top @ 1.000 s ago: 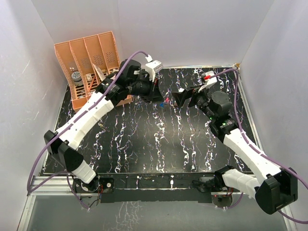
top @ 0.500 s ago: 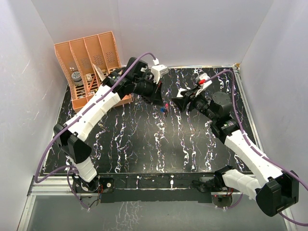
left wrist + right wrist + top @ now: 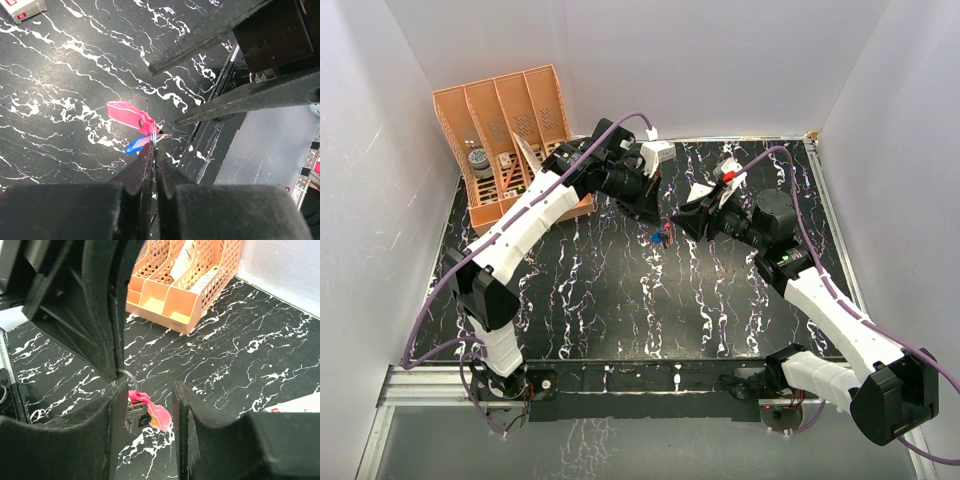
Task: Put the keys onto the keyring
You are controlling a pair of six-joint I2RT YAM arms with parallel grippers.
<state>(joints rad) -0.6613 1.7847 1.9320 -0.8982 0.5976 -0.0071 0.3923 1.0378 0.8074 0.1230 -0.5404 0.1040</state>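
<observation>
My left gripper (image 3: 154, 146) is shut on the thin silver ring of the keyring (image 3: 156, 131), held well above the black marbled table. The pink strap fob (image 3: 127, 115) and the blue-headed key (image 3: 137, 145) hang from that ring. In the right wrist view a dark-headed key (image 3: 134, 416) hangs beside the pink fob (image 3: 155, 412) under the ring (image 3: 129, 377). My right gripper (image 3: 149, 387) is open, its jaws on either side of the hanging fob and key; the key is close to the left finger (image 3: 112, 430). From above, the keyring (image 3: 663, 233) sits between both grippers' tips.
An orange desk organizer (image 3: 505, 120) with several slots stands at the back left, also visible in the right wrist view (image 3: 185, 290). A white box with a red label (image 3: 22, 7) lies on the table behind the grippers. White walls surround the table.
My left gripper has lowered the keyring a little. My right gripper has moved left to it, and its jaws have narrowed around the hanging fob and key.
</observation>
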